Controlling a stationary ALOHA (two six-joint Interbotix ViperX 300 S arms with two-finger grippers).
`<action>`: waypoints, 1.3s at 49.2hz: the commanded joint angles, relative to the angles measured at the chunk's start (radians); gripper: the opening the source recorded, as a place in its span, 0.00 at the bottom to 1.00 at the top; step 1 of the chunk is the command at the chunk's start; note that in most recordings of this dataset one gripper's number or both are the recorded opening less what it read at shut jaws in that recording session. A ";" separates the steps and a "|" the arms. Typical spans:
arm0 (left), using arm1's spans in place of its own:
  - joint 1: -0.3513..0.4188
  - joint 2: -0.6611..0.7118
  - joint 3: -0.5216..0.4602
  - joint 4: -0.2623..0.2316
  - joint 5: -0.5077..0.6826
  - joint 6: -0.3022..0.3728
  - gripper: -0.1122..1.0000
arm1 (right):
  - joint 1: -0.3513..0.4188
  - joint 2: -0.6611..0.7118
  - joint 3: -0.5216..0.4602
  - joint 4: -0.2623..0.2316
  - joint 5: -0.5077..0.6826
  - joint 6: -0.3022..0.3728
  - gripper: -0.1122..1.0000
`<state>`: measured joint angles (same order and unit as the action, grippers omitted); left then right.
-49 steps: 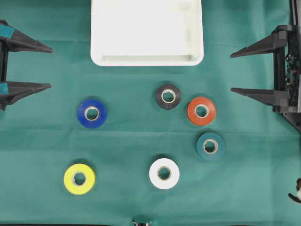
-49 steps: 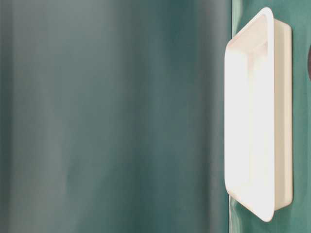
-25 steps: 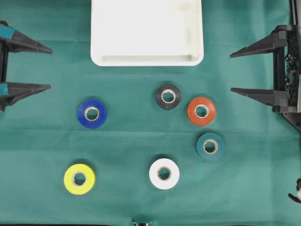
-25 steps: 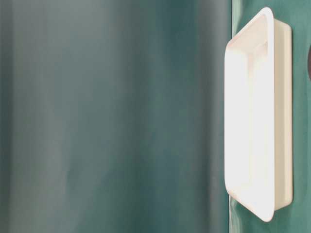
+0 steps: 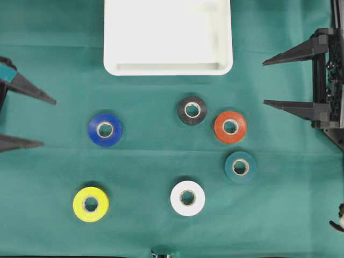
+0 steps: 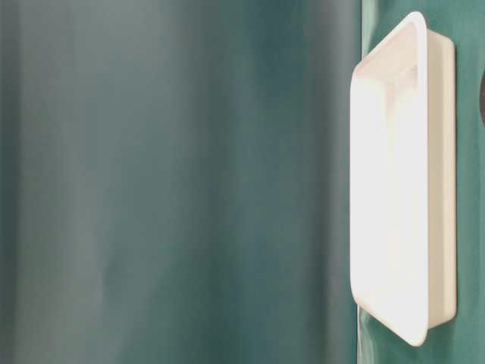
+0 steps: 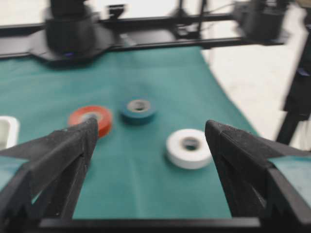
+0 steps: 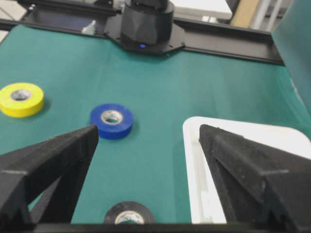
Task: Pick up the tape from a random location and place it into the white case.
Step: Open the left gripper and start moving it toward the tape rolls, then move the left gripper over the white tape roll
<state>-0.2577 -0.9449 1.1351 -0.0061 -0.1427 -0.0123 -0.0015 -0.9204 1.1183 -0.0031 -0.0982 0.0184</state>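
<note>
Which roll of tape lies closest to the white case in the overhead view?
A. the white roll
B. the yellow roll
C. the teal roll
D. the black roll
D. The black roll lies just below the lower edge of the white case, while the yellow roll, the white roll and the teal roll all lie farther down the green cloth.

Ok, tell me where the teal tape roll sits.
In the overhead view the teal tape roll lies right of centre on the green cloth, just below the orange roll and up and right of the white roll.
</note>
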 commanded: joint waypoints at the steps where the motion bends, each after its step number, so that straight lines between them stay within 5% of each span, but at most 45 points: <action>1: -0.029 0.009 -0.026 -0.002 -0.003 -0.002 1.00 | -0.002 0.006 -0.028 0.002 -0.003 0.002 0.93; 25: -0.031 0.092 -0.067 -0.003 -0.057 -0.002 1.00 | -0.002 0.018 -0.029 0.002 -0.008 0.002 0.93; 64: -0.031 0.673 -0.580 -0.003 -0.032 0.012 1.00 | -0.002 0.023 -0.038 0.002 -0.003 0.000 0.93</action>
<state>-0.2869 -0.2976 0.6213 -0.0077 -0.1825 -0.0015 -0.0031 -0.9035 1.1075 -0.0046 -0.0966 0.0184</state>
